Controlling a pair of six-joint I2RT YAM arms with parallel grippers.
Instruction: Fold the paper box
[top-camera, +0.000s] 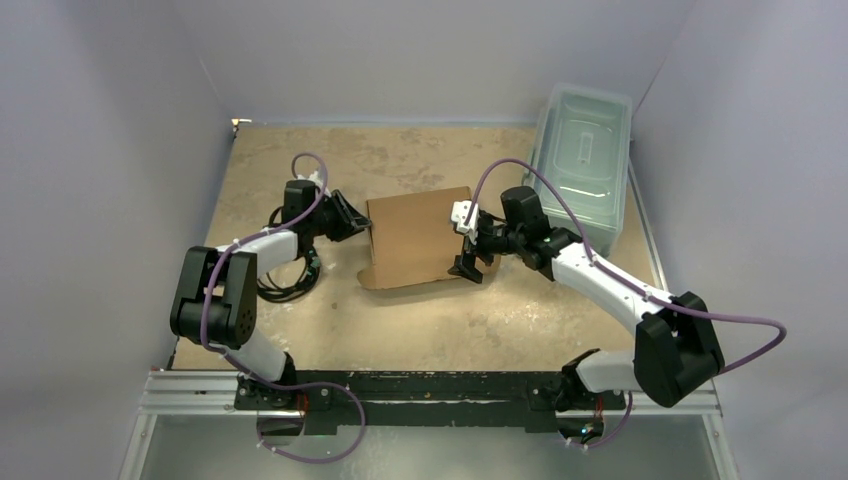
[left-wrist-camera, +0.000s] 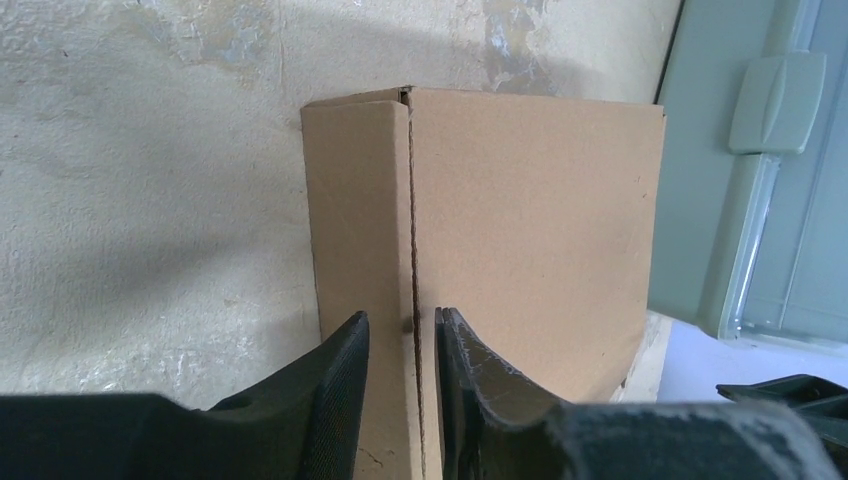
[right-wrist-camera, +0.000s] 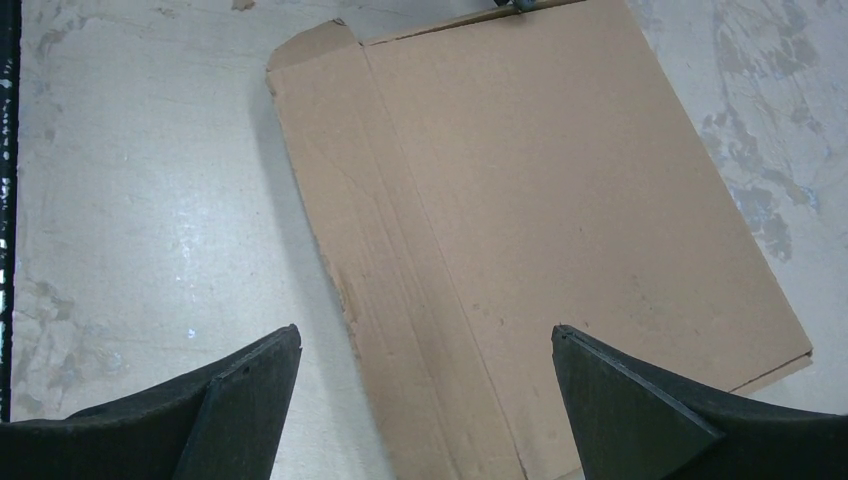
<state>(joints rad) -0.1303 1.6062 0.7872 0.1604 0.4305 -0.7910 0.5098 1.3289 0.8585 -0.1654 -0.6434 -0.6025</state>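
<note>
The paper box (top-camera: 420, 240) is lying centrally on the table (top-camera: 520, 320), long axis seemingly left-right, flap strip pointing near. Only the left wrist view is showing the left gripper (left-wrist-camera: 402, 325) straddling its left crease, narrowly parted, grip unclear. The right gripper (right-wrist-camera: 425, 332) is gaping wide above.

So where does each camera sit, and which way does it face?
Top: high behind the robot, looking down on the table, paper box and clear bin; left arm and right arm show.
Left wrist: on the left arm, facing the box's crease; left tool, narrow gap.
Right wrist: on the right arm, over the box; right tool, wide open.
All share the box.
</note>
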